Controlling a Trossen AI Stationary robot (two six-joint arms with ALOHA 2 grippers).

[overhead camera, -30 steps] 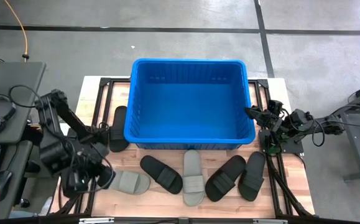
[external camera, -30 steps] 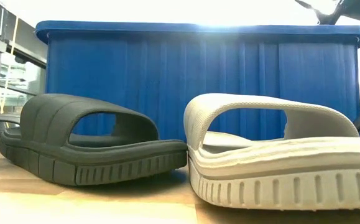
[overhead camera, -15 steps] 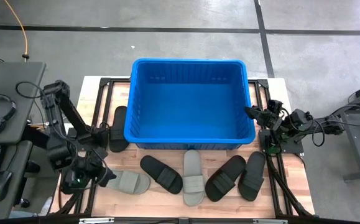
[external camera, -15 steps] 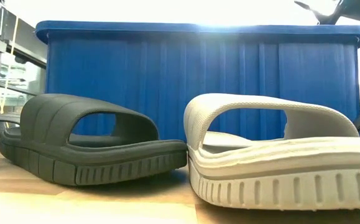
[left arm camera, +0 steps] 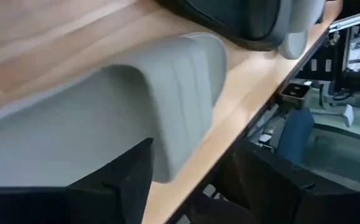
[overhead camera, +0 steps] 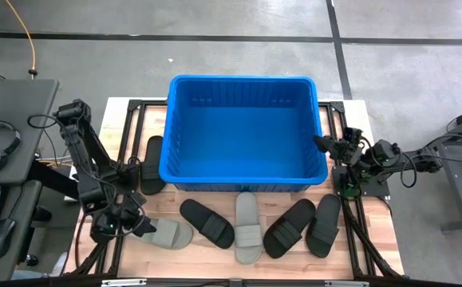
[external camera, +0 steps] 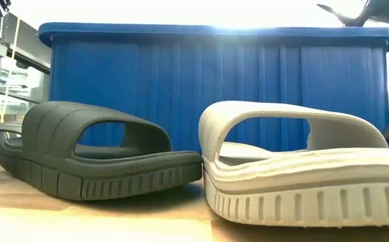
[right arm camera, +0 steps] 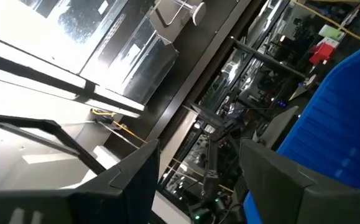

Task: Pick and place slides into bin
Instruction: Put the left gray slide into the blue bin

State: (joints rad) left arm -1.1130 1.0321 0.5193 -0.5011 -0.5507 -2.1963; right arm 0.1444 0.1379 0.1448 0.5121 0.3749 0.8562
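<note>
Slides lie in a row along the bench's [overhead camera: 215,253] near edge, laid out for picking: three black and two light grey, with a fourth black one beside the bin's left side, none yet in the blue bin [overhead camera: 244,179] behind them. From above, the left tool [overhead camera: 139,229] sits at the end of the leftmost grey slide [overhead camera: 165,234]; the right tool [overhead camera: 324,145] waits by the bin's right rim. At bench height, a black slide [external camera: 93,151] and a grey slide [external camera: 301,165] front the bin wall. The left wrist view shows its fingers [left arm camera: 114,186] spread about the strap, not pinching. The right tool's fingers [right arm camera: 127,180] are spread, empty.
</note>
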